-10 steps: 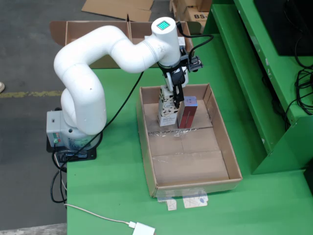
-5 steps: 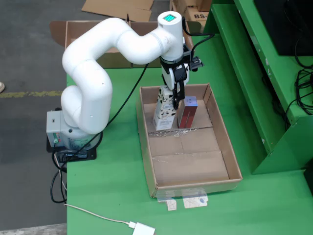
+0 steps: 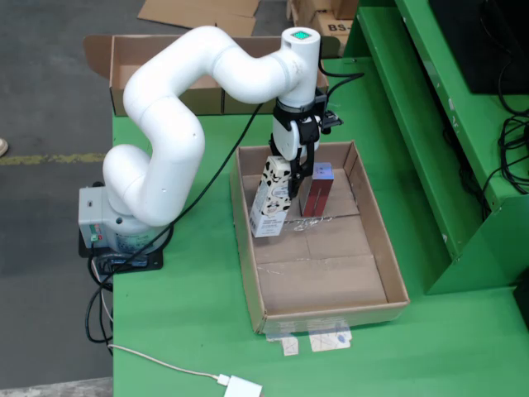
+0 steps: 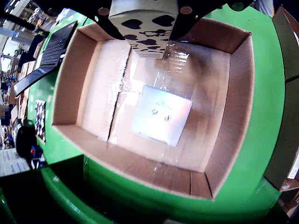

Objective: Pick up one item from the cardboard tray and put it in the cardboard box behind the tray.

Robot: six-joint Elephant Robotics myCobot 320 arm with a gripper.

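The white arm arches over from its base, wrist pointing down, tool (image 3: 291, 168) clamped on the carton (image 3: 270, 201).

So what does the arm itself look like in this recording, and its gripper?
From the side view: a glossy white arm of rounded tubular segments on a grey base block. The wrist cap carries a small green lit square panel. A black cable runs along it. The gripper is black with narrow dark fingers.

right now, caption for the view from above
Arm's fingers lift the cow-print carton, tilted, from the cardboard tray beside the red box.
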